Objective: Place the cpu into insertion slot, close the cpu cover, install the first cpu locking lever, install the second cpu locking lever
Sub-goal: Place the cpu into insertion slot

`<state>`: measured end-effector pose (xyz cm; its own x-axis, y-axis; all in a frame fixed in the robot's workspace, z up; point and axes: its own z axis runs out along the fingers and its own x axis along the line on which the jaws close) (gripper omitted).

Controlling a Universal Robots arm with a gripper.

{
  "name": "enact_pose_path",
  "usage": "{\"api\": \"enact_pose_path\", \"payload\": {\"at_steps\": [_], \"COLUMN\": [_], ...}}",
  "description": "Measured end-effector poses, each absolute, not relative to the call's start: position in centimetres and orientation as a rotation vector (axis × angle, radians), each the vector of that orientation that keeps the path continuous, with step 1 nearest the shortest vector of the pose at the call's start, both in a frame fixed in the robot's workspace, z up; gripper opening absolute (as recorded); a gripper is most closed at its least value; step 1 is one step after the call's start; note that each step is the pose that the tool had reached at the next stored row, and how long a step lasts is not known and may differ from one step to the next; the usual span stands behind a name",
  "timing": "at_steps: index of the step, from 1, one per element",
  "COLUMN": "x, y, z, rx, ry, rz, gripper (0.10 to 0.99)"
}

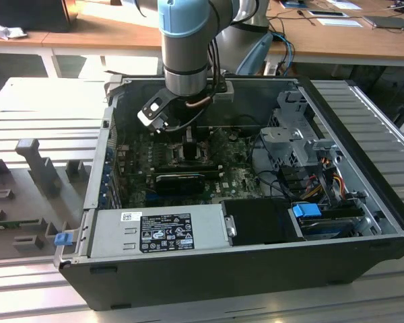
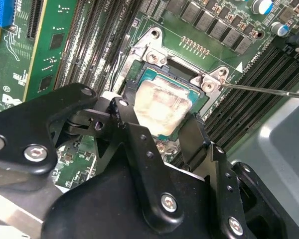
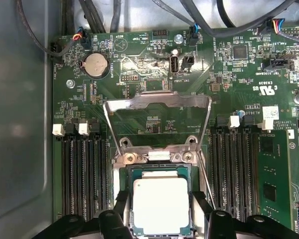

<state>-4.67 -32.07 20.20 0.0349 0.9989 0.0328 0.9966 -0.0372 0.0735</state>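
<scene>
Jaws: black, standing apart, one finger (image 2: pixel 120 107) on each side of the cpu, close beside its edges, spread wider than its metal face. Gripper (image 2: pixel 157 115) (image 3: pixel 160 199): lowered inside the open computer case (image 1: pixel 363 202), directly over the socket area; in the exterior view the gripper (image 1: pixel 188 145) hangs beneath the blue-jointed arm (image 1: pixel 185 33). The cpu (image 2: pixel 162 107) (image 3: pixel 161 204): pale silvery face upward, lying flat within the insertion slot, between the fingers in both wrist views. Insertion slot (image 3: pixel 159 157): silver rim with screws showing at the edge of the cpu away from the gripper, on the green board (image 3: pixel 229 79). The cpu cover (image 3: pixel 157 98): swung open, its frame standing away from the slot, board visible through the cut-out centre. Locking lever (image 2: pixel 259 89): thin wire rod, running outward from the slot's corner across the memory slots, not latched down. Memory slots (image 3: pixel 84 174): long dark rows on both sides of the slot. Coin battery (image 3: pixel 95 64): beyond the cover, near the board's far edge. Dark cables (image 3: pixel 214 25): looping over that edge. Grey power supply box (image 1: pixel 158 232): at the case's near wall in the exterior view. Case resting on a ribbed grey tabletop (image 1: pixel 27 101).
</scene>
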Motion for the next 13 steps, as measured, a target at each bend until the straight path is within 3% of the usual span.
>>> {"api": "enact_pose_path", "payload": {"at_steps": [2,4,6,7,9,13], "x": [-4.7,-4.7,-4.7,-4.7,-4.7,-4.7], "y": [-32.1,-32.1,-32.1,-32.1,-32.1,-32.1], "z": [20.8,21.2,21.5,21.5,21.7,22.3], "rx": [2.238,2.239,2.24,2.24,2.24,2.24], "ry": [2.159,2.159,2.16,2.16,2.16,2.16], "rz": [0.116,0.114,0.113,0.113,0.113,0.112], "gripper": [0.592,0.463,0.22,0.22,0.106,0.106]}}
